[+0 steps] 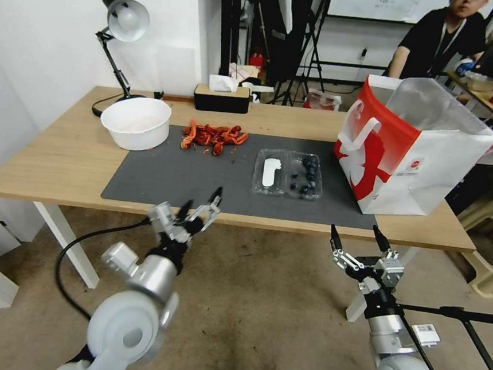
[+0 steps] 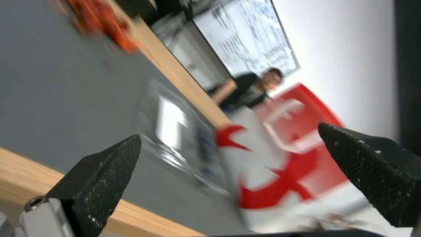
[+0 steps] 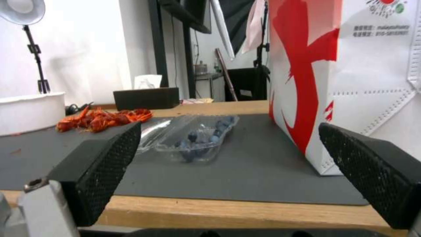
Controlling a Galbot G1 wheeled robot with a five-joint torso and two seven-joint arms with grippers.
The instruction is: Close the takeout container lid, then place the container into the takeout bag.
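Left gripper [image 1: 202, 200] wide open, empty, right gripper [image 1: 356, 234] likewise

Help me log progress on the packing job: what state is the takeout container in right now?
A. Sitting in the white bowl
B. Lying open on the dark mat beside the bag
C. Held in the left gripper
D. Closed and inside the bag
B: the takeout container lies open on the mat, its lid folded flat, beside the takeout bag.

Robot lab, tripods [image 1: 313, 47], whiteboard [image 1: 389, 4], wooden test table [image 1: 59, 157]
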